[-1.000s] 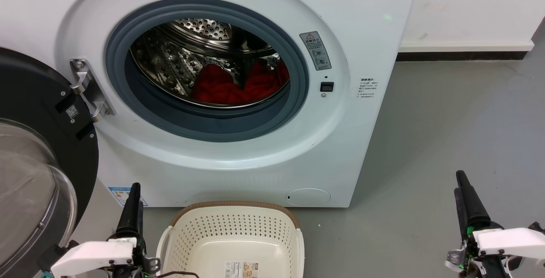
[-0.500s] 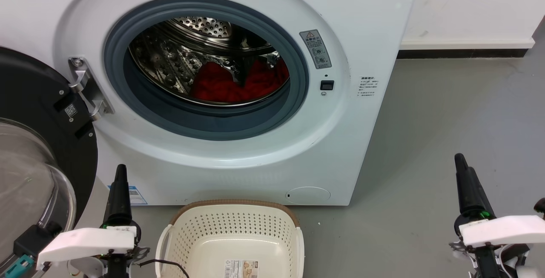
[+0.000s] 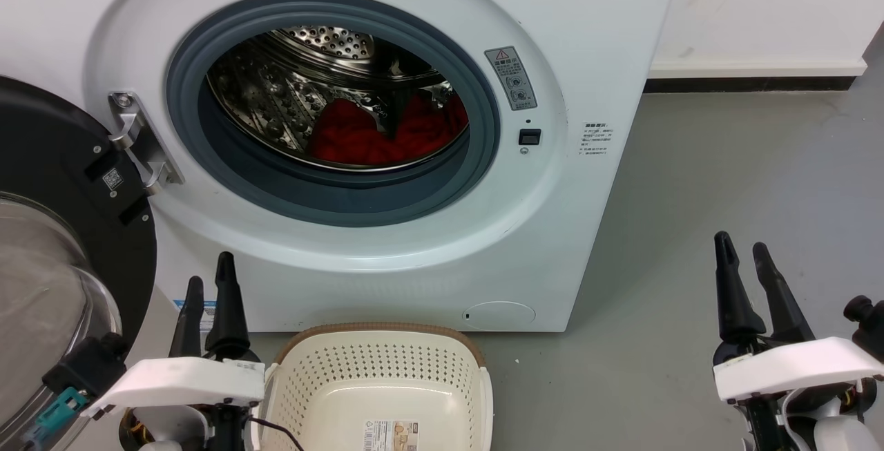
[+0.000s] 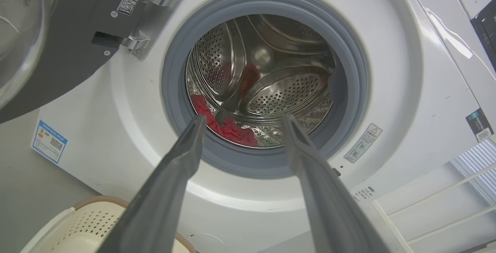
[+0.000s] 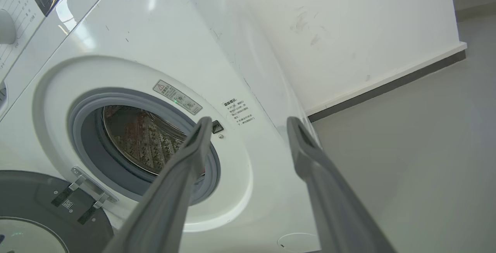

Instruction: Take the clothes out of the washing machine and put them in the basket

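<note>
item 1, washing machine (image 3: 587, 36): white front-loader standing on the grey floor (image 3: 725, 181). its door (image 3: 62, 161), black-rimmed with a glass bowl, hangs wide open on the robot's left, so the round opening is free to reach into.

item 2, clothes (image 3: 359, 140): red fabric bunched at the bottom of the steel drum (image 3: 276, 106), toward its right and front. soft cloth slumps to the lowest part, hence the low heap. none is out yet.

item 3, basket (image 3: 376, 332): cream, perforated, brown rim, on the floor just before the machine's foot and below the opening. the part in view holds only a label on its bottom. probably set there so a garment drawn out has a short way down.

item 4, left hand (image 3: 210, 270): fingers spread, gripping nothing, raised just beside the basket's left edge. in the left wrist view its fingers frame the opening and the red cloth, so it appears lined up for the reach.

item 5, right hand (image 3: 740, 242): fingers parted, empty, well apart to the right over bare floor, apparently waiting.

status: task at its start. the likely next move is a reach into the drum.
</note>
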Motion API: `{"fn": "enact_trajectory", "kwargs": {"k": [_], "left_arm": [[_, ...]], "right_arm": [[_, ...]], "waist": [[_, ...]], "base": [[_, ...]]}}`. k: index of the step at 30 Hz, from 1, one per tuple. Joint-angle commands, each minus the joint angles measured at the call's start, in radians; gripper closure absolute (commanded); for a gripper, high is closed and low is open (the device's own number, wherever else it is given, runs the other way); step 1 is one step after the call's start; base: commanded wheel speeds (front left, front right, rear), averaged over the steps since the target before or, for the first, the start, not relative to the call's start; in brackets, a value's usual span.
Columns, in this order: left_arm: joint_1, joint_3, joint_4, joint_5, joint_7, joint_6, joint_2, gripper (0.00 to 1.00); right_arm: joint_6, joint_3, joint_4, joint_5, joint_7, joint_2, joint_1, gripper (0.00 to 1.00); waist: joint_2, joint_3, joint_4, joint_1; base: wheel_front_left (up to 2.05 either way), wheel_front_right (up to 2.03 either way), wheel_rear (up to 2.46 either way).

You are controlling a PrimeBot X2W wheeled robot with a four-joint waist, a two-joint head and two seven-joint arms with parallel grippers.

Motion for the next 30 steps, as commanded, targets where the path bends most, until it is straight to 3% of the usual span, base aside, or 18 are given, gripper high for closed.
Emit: {"fn": "enact_trajectory", "kwargs": {"k": [1,15,30], "left_arm": [[0.001,-0.008,-0.025,0.042,-0.01,0.008,0.003,0.0],[0.015,-0.102,-0.063,0.36,-0.061,0.046,0.013,0.0],[0.019,-0.192,-0.008,0.515,-0.098,0.102,0.056,0.0]], "right_arm": [[0.0,0.004,-0.014,-0.049,-0.012,-0.002,-0.008,0.0],[0.0,0.012,-0.014,-0.348,-0.063,-0.001,-0.006,0.0],[0.0,0.014,0.015,-0.516,-0.1,-0.001,-0.009,0.0]], "waist": [[0.0,0.0,0.0,-0.0001],[0.0,0.005,-0.003,-0.0001],[0.0,0.01,-0.004,-0.0001]], "base": [[0.0,0.0,0.0],[0.0,0.0,0.0],[0.0,0.0,0.0]]}}
